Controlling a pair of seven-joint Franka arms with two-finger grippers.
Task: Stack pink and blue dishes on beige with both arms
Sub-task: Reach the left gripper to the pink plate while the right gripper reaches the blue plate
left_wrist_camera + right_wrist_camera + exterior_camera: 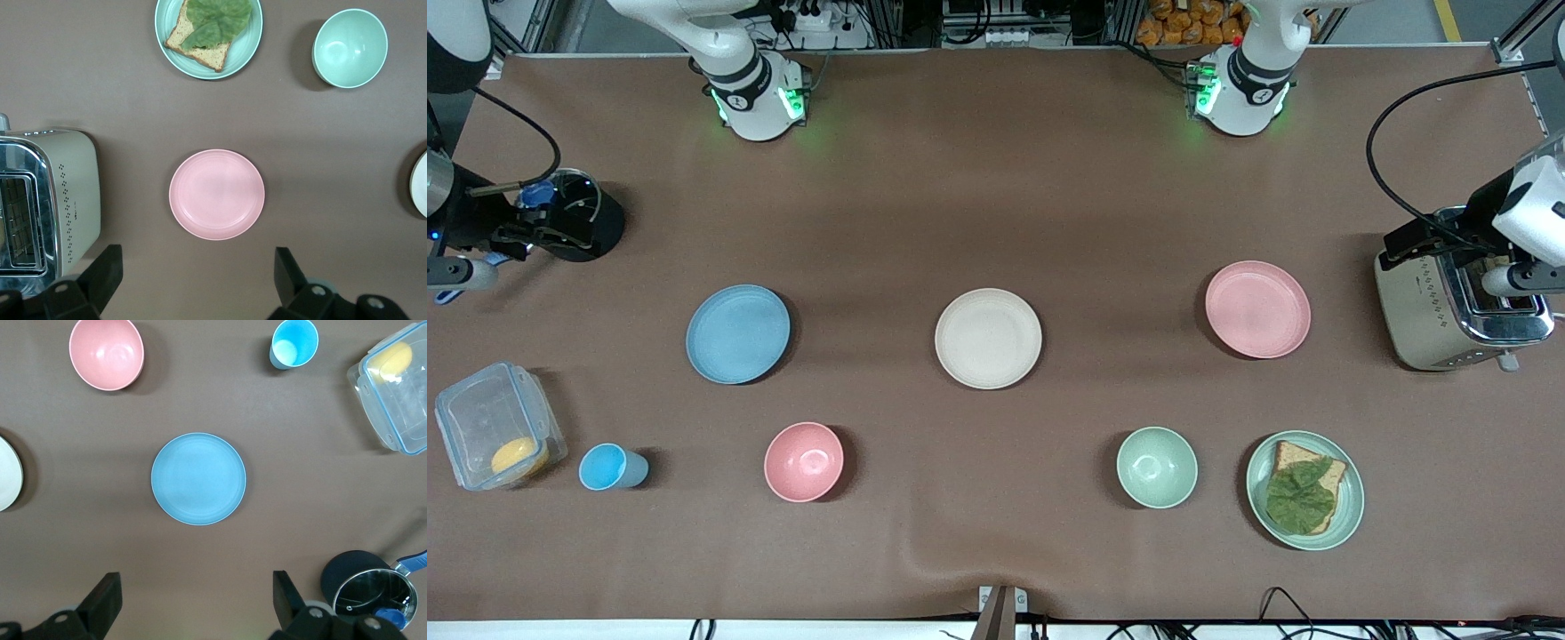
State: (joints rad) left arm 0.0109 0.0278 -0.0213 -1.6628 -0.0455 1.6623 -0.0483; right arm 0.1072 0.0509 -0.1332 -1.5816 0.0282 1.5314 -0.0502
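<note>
both grippers hanging wide open: left gripper [193, 283] over pink plate [1257, 308], right gripper [193, 603] over blue plate [737, 333]; plates looking light, stiff, slippery, so pinching the rim.

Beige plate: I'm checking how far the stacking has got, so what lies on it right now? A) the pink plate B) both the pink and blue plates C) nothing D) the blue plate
C: the beige plate lies bare between the others, with the blue plate apart toward the right arm's end of the table and the pink plate apart toward the left arm's end.
</note>
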